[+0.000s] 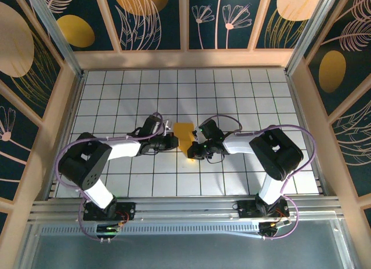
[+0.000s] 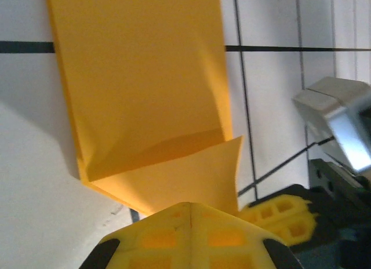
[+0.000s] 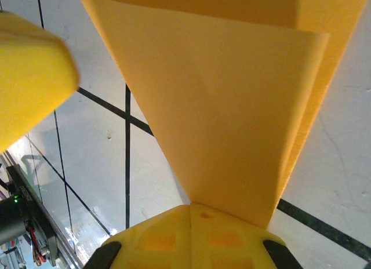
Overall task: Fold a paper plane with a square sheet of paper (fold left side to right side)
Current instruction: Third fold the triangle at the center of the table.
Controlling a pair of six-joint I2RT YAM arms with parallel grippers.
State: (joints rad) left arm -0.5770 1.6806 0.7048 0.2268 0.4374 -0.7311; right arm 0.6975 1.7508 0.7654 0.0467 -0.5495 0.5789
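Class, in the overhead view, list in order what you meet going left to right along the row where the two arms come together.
Left arm's black elbow → left claw → folded orange-yellow paper → right claw → right arm's black elbow.

A flat floor of white square tiles with thin dark joints (image 1: pixel 232 101) spreads under and around the left claw (image 1: pixel 172 142) and the right claw (image 1: pixel 194 150). Beyond the claws and out to either side stand dark blue wall panels printed with golden ovals and pale plant outlines (image 1: pixel 255 25), framed in light wood (image 1: pixel 185 59). Along the near edge of the tiles runs a silver metal rail (image 1: pixel 185 210). The light is even.
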